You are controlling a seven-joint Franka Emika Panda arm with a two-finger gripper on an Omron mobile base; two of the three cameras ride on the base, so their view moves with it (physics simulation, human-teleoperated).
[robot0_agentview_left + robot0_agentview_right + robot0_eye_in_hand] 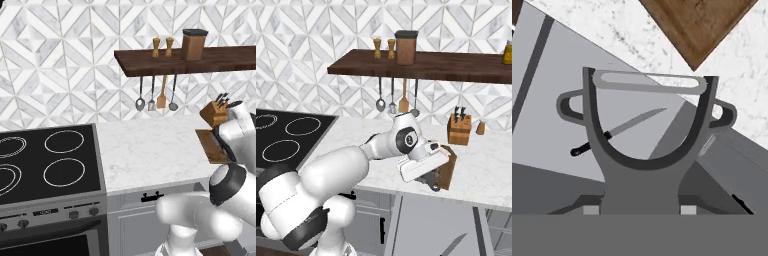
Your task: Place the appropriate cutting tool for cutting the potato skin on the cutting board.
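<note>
My gripper (639, 210) is shut on the handle of a grey Y-shaped peeler (646, 88), whose blade bar points away from the hand. The reddish-brown cutting board (696, 25) lies on the white counter, its corner just beyond the peeler's blade. In the right base view the gripper (429, 181) hangs at the counter's front edge, partly covering the cutting board (450, 167). From the left base, the cutting board (211, 145) lies at the counter's right, half behind my arm. The potato is hidden.
A grey knife (617, 129) with a black handle lies in the open drawer below the counter. The knife block (458, 129) stands behind the board. Utensils (161, 95) hang under a wooden shelf (421, 65). The stove (47, 160) is left.
</note>
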